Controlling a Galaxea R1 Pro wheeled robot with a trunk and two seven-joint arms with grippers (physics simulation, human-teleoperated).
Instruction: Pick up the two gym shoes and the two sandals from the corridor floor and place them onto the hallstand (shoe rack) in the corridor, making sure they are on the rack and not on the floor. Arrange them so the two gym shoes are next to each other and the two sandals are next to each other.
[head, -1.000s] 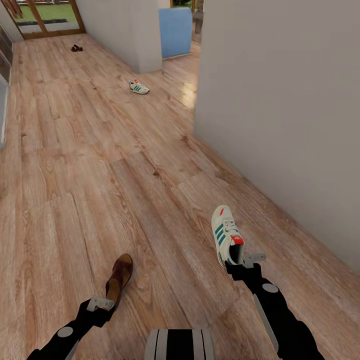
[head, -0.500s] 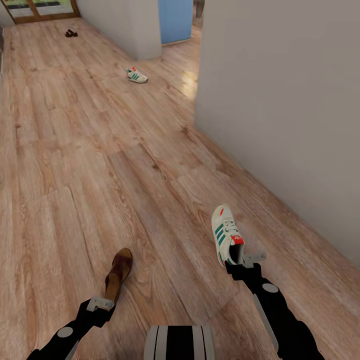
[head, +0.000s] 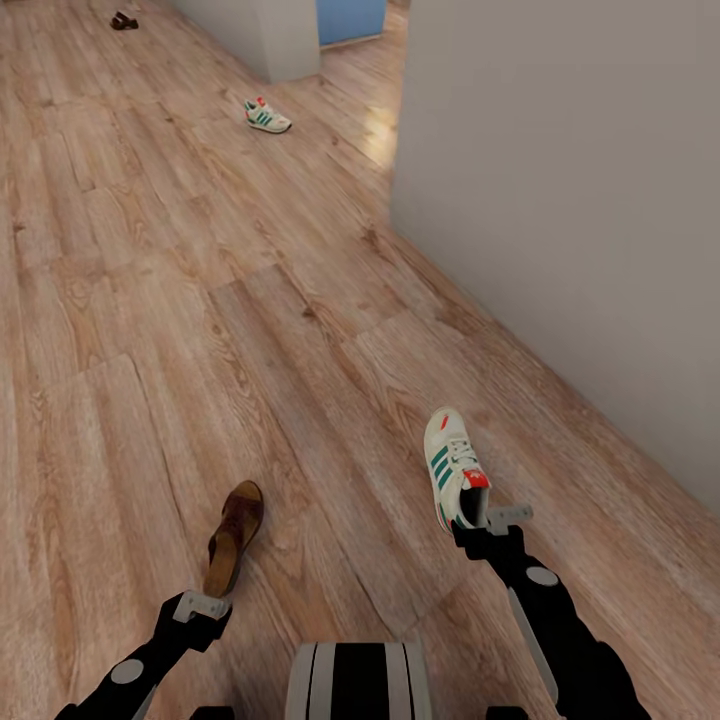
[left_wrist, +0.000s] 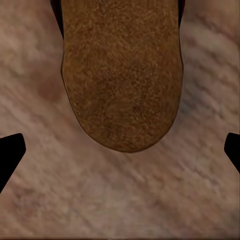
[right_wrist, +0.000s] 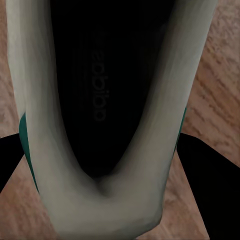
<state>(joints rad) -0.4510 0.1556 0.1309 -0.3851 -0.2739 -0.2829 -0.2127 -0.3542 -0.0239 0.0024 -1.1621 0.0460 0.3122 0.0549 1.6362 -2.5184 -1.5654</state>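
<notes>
While no shoe is racked yet, the right pincer (head: 487, 523) straddles a sneaker's (head: 454, 466) heel, apparently clamped; the left pincer (head: 203, 606), fingers apart, faces a sandal (head: 232, 536). Another sneaker (head: 267, 115) and sandal (head: 123, 20) lie far down the floor (head: 150, 330).

Head camera high, looking down corridor floor (head: 200, 300); wrist cameras close.

faint "adidas" lettering, mirrored, on the gym shoe's (right_wrist: 100, 100) dark insole
</notes>
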